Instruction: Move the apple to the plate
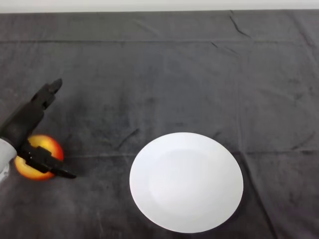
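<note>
A red and yellow apple [51, 147] lies on the dark cloth at the far left, partly covered by my left hand [24, 123]. The hand hovers over it, open. Its fingers [49, 92] reach straight toward the far side, clear of the fruit. The thumb [49, 166] crosses the apple's near side. An empty white plate [187, 181] sits right of the apple, about a hand's length away, near the table's front edge.
The dark cloth [164, 79] covers the whole table, with creases at the back right [237, 27] and a small fold [127, 138] between the apple and the plate.
</note>
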Action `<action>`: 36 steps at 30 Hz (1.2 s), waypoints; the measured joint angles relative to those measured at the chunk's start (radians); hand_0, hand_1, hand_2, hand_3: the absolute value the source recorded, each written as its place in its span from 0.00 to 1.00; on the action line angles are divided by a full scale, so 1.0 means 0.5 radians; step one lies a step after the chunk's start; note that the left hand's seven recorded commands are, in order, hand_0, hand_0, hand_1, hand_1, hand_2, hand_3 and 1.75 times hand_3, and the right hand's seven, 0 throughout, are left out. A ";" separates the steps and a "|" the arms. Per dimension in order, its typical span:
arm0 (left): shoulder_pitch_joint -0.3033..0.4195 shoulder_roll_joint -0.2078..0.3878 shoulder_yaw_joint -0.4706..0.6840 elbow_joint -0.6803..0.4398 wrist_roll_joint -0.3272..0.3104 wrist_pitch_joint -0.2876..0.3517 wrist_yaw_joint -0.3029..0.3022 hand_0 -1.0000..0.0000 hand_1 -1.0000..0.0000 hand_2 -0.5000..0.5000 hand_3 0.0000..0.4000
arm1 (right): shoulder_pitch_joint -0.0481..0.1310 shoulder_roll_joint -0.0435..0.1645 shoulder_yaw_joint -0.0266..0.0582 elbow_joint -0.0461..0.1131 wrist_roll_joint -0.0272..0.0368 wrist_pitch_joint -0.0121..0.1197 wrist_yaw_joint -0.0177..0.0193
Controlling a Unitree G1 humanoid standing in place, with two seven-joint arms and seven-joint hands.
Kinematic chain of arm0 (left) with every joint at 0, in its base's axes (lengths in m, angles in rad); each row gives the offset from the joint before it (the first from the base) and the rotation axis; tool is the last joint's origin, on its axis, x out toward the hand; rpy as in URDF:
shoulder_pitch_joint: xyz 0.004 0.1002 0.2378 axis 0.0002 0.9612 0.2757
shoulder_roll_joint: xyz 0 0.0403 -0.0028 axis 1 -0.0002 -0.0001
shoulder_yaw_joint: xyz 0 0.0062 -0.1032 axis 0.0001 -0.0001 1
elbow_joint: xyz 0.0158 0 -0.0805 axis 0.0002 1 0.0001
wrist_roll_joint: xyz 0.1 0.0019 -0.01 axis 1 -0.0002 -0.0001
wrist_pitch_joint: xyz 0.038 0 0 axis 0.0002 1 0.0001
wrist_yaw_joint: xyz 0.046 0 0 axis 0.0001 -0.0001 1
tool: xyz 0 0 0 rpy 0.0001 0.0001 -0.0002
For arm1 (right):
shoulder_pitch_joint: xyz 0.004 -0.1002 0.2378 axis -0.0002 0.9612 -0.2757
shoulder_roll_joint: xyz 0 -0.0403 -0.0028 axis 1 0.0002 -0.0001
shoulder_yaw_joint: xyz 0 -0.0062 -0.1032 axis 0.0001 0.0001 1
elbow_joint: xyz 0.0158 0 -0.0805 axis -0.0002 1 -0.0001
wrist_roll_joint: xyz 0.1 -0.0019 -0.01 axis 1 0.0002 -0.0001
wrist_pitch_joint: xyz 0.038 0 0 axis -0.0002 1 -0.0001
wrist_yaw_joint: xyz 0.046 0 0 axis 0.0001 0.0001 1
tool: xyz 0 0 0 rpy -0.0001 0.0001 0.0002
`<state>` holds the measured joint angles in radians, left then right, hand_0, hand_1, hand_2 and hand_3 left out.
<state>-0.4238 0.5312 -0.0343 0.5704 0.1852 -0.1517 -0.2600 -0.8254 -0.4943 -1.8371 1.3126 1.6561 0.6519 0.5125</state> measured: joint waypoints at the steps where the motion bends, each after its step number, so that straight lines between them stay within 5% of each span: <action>1: 0.025 0.006 0.000 -0.053 0.021 0.034 0.000 1.00 1.00 0.50 0.00 | 0.000 0.000 0.000 0.000 0.000 0.000 0.0000; 5: 0.112 0.067 -0.069 -0.280 0.105 0.207 -0.022 1.00 1.00 0.50 0.00 | 0.000 0.000 0.000 0.000 0.000 0.000 -0.0002; 7: 0.157 0.090 -0.079 -0.376 0.134 0.270 -0.042 0.88 1.00 0.44 0.12 | 0.000 0.000 0.000 0.000 0.000 0.000 -0.0002; 8: 0.190 0.101 -0.080 -0.434 0.157 0.311 -0.050 0.41 0.87 0.27 0.59 | 0.000 0.000 0.000 0.000 0.000 0.000 -0.0001; 9: 0.209 0.111 -0.080 -0.465 0.180 0.340 -0.056 0.14 0.69 0.23 0.86 | 0.000 0.000 0.000 0.000 0.000 0.000 -0.0001; 10: 0.223 0.123 -0.081 -0.494 0.200 0.369 -0.064 0.00 0.37 0.31 1.00 | 0.000 0.000 0.000 0.000 0.000 0.000 -0.0001; 11: 0.244 0.134 -0.083 -0.524 0.216 0.391 -0.070 0.00 0.06 0.47 1.00 | 0.000 0.000 0.000 0.000 0.000 0.000 -0.0002; 13: 0.274 0.156 -0.097 -0.582 0.251 0.428 -0.074 0.00 0.00 0.50 1.00 | 0.000 0.000 0.000 0.000 0.000 0.000 0.0000; 29: 0.277 0.203 -0.208 -0.719 0.346 0.532 -0.142 0.00 0.00 0.50 1.00 | 0.000 0.000 0.000 0.000 0.000 0.000 -0.0002; 36: 0.261 0.202 -0.212 -0.719 0.384 0.532 -0.065 0.00 0.00 0.50 1.00 | 0.000 0.000 0.000 0.000 0.000 0.000 -0.0001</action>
<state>-0.2935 0.6320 -0.1401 0.2110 0.3774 0.1141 -0.2926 -0.8255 -0.4943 -1.8370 1.3125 1.6563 0.6519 0.5124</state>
